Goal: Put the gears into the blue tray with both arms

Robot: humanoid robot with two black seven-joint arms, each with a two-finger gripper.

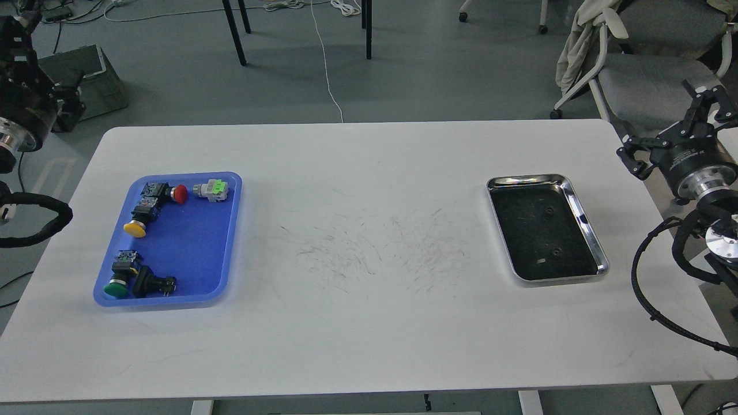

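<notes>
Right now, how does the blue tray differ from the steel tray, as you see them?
The blue tray is matte blue plastic at the table's left; the steel tray is shiny metal with a dark bottom, at the right. The blue tray holds push-button switches; the steel tray holds the two small dark gears. The blue tray looks larger. Both are rectangular with rounded corners and low rims, flat on the table, clear of either gripper.

Gears (556,252) in steel tray (587,219)
</notes>
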